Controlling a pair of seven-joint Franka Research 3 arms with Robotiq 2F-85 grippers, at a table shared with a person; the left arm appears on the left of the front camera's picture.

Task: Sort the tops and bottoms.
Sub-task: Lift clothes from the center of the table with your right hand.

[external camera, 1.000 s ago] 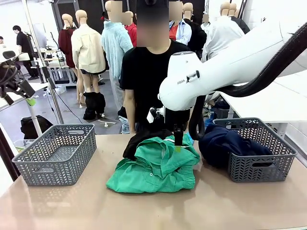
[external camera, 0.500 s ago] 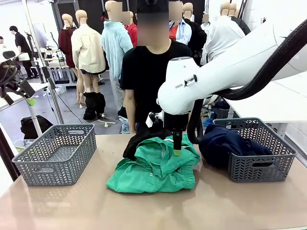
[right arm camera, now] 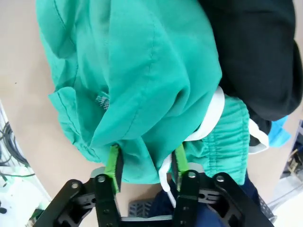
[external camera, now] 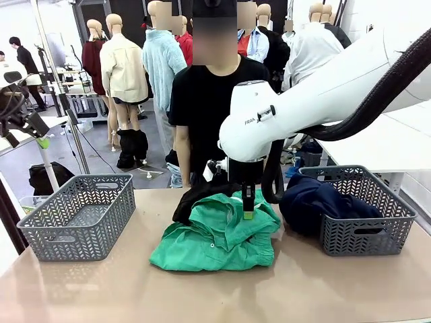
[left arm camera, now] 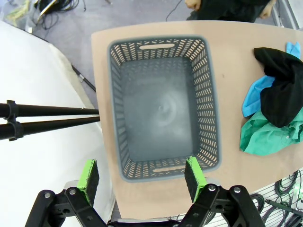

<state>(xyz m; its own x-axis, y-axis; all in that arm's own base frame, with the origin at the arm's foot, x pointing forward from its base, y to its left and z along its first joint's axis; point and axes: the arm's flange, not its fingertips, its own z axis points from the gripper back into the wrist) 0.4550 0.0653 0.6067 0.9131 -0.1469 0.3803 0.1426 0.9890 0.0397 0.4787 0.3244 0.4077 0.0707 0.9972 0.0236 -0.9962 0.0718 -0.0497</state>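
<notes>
**Right tool down in the green bottoms, left tool over the basket**

The right tool [external camera: 248, 214] points straight down into the heap at the middle of the surface [external camera: 101, 289]. In its wrist view, the right tool [right arm camera: 147, 161] has its two green pads either side of a fold of the green bottoms [right arm camera: 142, 71], with cloth filling the gap. I cannot tell whether the jaws are pinching the fold or only straddling it.

The green bottoms [external camera: 215, 239] lie crumpled at frame centre. The black bottoms [external camera: 195, 198] are draped over their upper left edge. A white waist cord [right arm camera: 213, 113] shows along the green elastic band. A corner of the blue shirt [right arm camera: 281, 132] pokes out from under the black cloth at the right edge.

The navy bottoms [external camera: 316, 202] hang over the near left rim of the right basket [external camera: 363, 235].

The left tool [left arm camera: 141, 172] hangs with its jaws wide apart above the left basket [left arm camera: 118, 118], holding nothing. In that view the blue shirt [left arm camera: 253, 92] lies under the black bottoms [left arm camera: 281, 94] at the right of the frame.

A person [external camera: 202, 108] stands at the far edge, behind the heap.
</notes>
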